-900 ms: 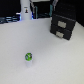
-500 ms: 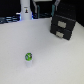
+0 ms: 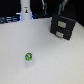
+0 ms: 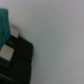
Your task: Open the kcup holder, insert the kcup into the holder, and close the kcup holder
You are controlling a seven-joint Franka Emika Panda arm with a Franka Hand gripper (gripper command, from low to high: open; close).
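Nearest to the camera in the exterior view, the kcup (image 3: 29,57) stands alone on the white table (image 3: 50,62), green top up & pale body below, well apart from everything else; nothing touches it, so I judge it waits there for a later pick, after the drawer is opened. Farther back, toward the exterior view's right, the kcup holder (image 3: 63,27) sits as a black box w/ two stacked drawer fronts, each w/ a light handle; both fronts look flush, so the holder seems closed and the 1st step not yet done. It is turned a little, its fronts facing the open table, which probably gives the arm room to pull a drawer out. Just above & behind the holder a pale grey part of the gripper (image 3: 63,9) shows near the top edge, approx. over the box, but the fingers are cut off & blurred, so I cannot tell if they are spread or pressed together. The wrist view shows only a corner of the black box (image 4: 17,60) against the white surface, w/ a teal blurred shape (image 4: 4,25) beside it that I cannot identify. At the far back, at the exterior view's left, a tall white column (image 3: 24,10) stands; it is part of the robot arm.
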